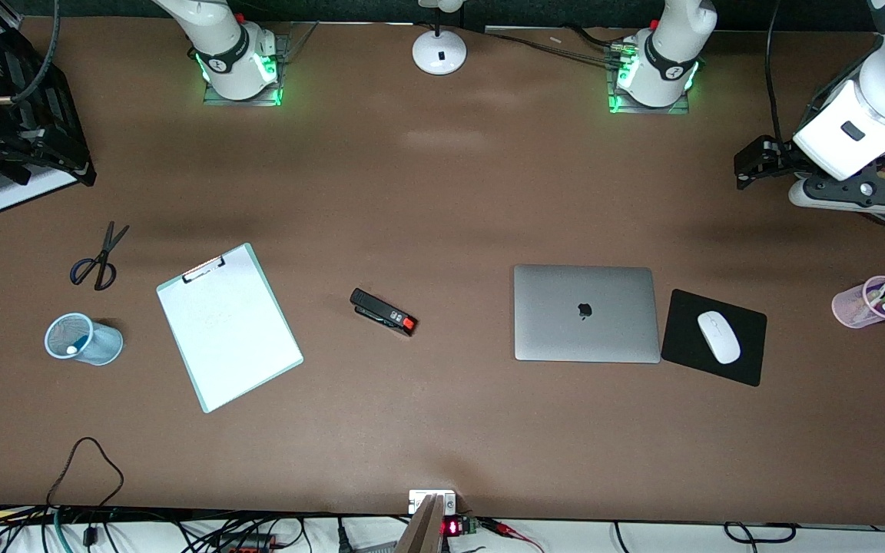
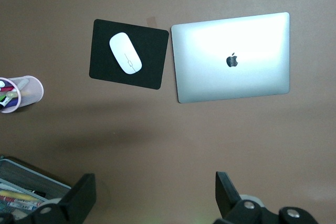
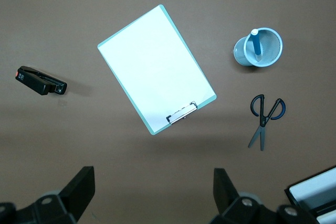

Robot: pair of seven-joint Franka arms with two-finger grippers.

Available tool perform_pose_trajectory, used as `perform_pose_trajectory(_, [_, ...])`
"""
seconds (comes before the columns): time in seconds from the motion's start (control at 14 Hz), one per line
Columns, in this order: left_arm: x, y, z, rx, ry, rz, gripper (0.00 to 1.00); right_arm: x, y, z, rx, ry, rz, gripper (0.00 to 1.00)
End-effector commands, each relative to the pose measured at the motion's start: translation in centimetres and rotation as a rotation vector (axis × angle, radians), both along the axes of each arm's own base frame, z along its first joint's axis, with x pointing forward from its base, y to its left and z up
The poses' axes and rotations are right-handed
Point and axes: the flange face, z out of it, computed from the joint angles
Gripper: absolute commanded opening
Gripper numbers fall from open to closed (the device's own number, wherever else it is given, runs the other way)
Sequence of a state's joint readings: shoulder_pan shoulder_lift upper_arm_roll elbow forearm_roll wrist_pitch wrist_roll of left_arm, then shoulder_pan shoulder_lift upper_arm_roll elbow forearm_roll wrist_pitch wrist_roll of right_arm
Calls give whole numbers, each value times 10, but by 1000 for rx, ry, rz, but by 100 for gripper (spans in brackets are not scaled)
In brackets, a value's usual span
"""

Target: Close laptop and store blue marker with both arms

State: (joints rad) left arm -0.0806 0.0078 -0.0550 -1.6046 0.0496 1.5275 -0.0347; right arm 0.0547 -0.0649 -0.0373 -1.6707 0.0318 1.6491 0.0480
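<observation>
Slim silver-grey laptop [image 1: 586, 312] lies shut and bright-blue marker [image 3: 255, 44] stands in its pale mesh cup [image 1: 83, 339]; I see left gripper [image 2: 152, 198] and right gripper [image 3: 152, 195] raised, spread wide, empty.

A clipboard [image 1: 229, 326], scissors [image 1: 98, 259] and stapler [image 1: 382, 311] lie on the counter [image 1: 442, 430]; a mouse [image 1: 718, 336] rests on its black pad [image 1: 681, 334].

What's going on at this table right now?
Nothing is being handled. The laptop lies shut, beside a mouse on its pad. The blue marker stands in a blue cup toward the right arm's end, near the clipboard and scissors. Both arms wait, raised and holding nothing: the left pincer open over bare table near the laptop, the right pincer open over bare table near the clipboard.
</observation>
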Motion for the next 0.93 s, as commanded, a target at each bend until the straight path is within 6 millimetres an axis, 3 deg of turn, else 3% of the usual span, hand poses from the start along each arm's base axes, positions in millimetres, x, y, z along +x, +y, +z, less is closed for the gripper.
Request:
perform_pose_trajectory(0.0, [2,-1,5,-16,6,4,100,-5,1,1,13,-10,-15,100])
perform_pose_trajectory(0.86, [1,-1,5,-18,8,-2,100,-3,-1,-1,10,-9,4,100])
